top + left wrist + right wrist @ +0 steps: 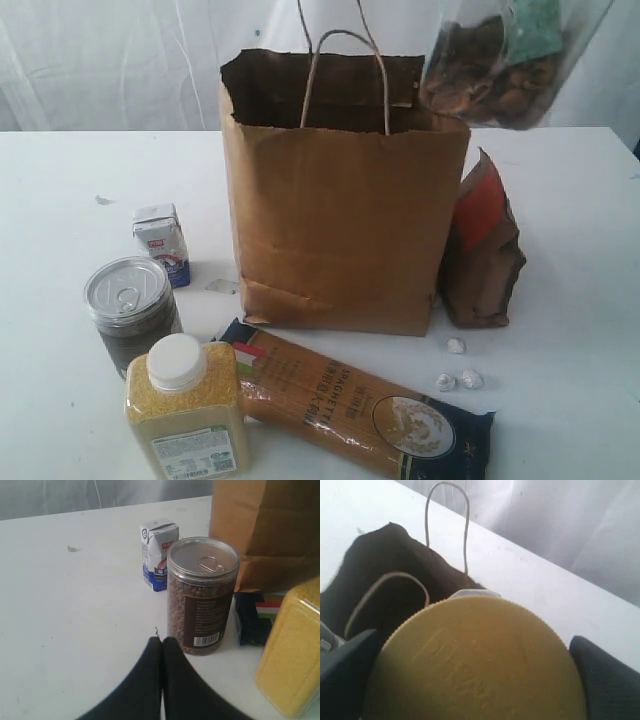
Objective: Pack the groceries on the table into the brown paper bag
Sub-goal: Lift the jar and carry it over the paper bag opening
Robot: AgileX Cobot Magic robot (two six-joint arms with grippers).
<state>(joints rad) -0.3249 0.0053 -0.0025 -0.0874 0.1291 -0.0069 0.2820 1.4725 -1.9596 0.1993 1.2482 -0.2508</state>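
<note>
The brown paper bag (340, 220) stands open in the middle of the table (570, 330). A gold-lidded glass jar (497, 58) hangs above the bag's right rim, and my right gripper (475, 665) is wide around its lid (480, 655), over the bag's dark opening (385, 575). In front of the bag lie the spaghetti pack (350, 400), the yellow-grain bottle (188, 410) and the pull-tab tin (131, 310); the milk carton (162, 243) stands left of the bag. The brown-orange pouch (482, 245) leans by the bag's right side. My left gripper (162, 641) is shut and empty, above the table, short of the tin (202, 597).
Three tiny foil-wrapped balls (458, 375) lie on the table right of the spaghetti pack. A white curtain hangs behind the table. Small marks dot the tabletop at left (103, 200). The bag's twisted handles (345, 75) stand up above its rim.
</note>
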